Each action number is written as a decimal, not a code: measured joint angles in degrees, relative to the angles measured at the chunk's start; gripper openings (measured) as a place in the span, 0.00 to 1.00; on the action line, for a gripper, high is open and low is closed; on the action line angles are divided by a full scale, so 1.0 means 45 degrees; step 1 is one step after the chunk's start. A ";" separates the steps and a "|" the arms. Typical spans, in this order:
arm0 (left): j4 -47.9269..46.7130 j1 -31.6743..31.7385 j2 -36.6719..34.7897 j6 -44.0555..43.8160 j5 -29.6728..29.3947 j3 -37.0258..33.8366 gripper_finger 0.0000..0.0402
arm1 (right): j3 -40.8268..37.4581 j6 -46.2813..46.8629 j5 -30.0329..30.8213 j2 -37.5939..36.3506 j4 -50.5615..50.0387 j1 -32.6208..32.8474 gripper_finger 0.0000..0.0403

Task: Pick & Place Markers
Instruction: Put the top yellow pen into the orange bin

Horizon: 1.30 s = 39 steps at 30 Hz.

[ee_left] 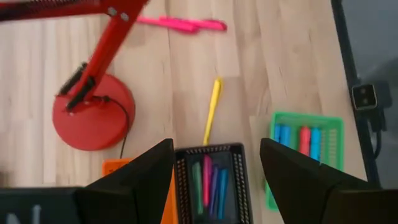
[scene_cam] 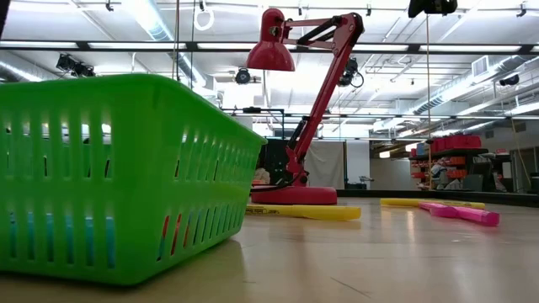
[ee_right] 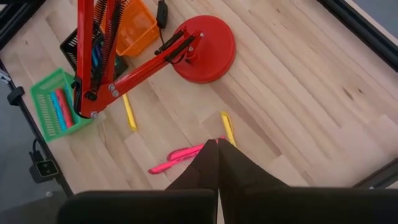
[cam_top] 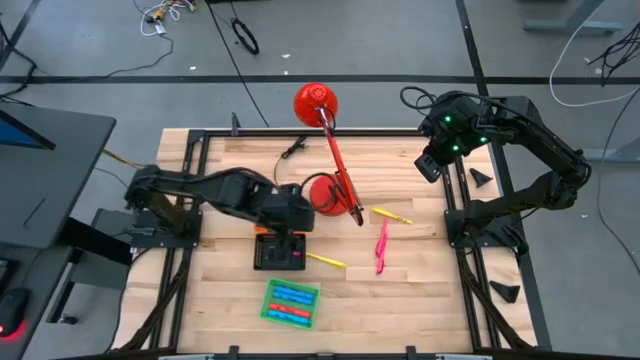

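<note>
On the wooden bench (cam_top: 400,300), with left tool (ee_left: 214,163) wide and empty over the black tray (ee_left: 211,180), right tool (ee_right: 217,163) shut: descend squarely on the yellow marker (ee_left: 212,111) just beyond.

A pale wooden table (cam_top: 400,300) is seen carrying a red lamp base (cam_top: 322,196) near its middle, with an orange tray (ee_right: 138,26) and a black tray (cam_top: 279,250) set just beside it and a green tray (cam_top: 290,303) placed nearer the front edge. One yellow marker (cam_top: 326,261) is laid on the bare wood just beside the black tray, between it and the pink markers. Another yellow marker (cam_top: 391,214) and two pink markers (cam_top: 381,247) are laid on the wood to the right of the lamp base.
</note>
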 joint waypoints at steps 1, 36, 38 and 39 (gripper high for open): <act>-0.0243 0.0064 0.0264 0.0067 0.0116 0.0274 0.62 | 0.0000 -0.0026 0.0002 0.0000 0.0000 -0.0005 0.00; -0.0878 0.0397 0.4105 0.0830 0.0336 0.0783 0.62 | -0.0005 -0.0217 -0.0003 -0.0005 0.0008 -0.0004 0.00; -0.0187 0.0321 0.4106 0.0834 0.0190 0.0194 0.62 | -0.0005 -0.0251 -0.0007 -0.0001 0.0001 0.0000 0.00; -0.0173 0.0281 0.4124 0.0834 0.0132 -0.0022 0.62 | -0.0005 -0.0264 -0.0005 -0.0005 0.0005 -0.0003 0.00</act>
